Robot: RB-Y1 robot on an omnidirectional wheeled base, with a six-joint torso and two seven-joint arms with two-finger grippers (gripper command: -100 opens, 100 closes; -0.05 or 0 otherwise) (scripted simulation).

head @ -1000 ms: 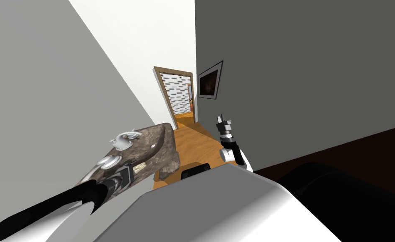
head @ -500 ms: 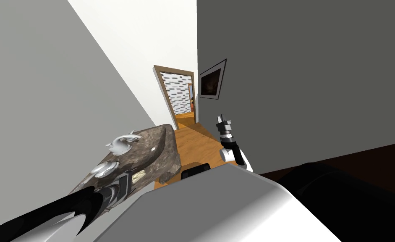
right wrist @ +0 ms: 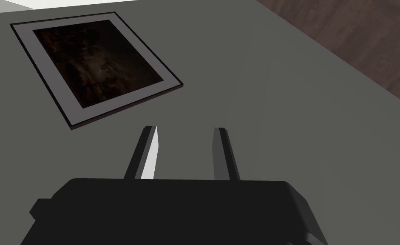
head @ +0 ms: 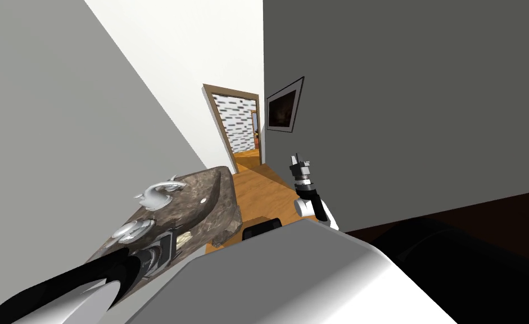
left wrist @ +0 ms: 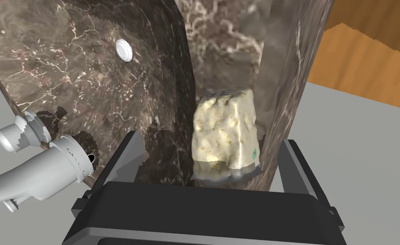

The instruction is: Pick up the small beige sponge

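Note:
The small beige sponge (left wrist: 224, 127) lies on the front rim of a dark marbled sink (left wrist: 88, 72), beside the basin. My left gripper (left wrist: 211, 140) is open, with a finger on either side of the sponge and neither pressing it; the sponge sits nearer one finger. In the head view the sponge (head: 185, 237) is a pale patch on the sink's near edge, right at my left gripper (head: 174, 242). My right gripper (head: 297, 158) is held up in front of the dark grey wall, its fingers (right wrist: 148, 149) apart with nothing between them.
A silver tap (head: 157, 194) and a round handle (head: 132, 229) stand on the sink's far side against the light wall; the tap's spout (left wrist: 33, 170) reaches close to my left hand. A wooden floor (head: 263, 194) runs to an open doorway (head: 236, 124).
The head view has shifted a little, so the sink and tap sit further left in it. My left hand stays at the sponge. The right arm has not moved.

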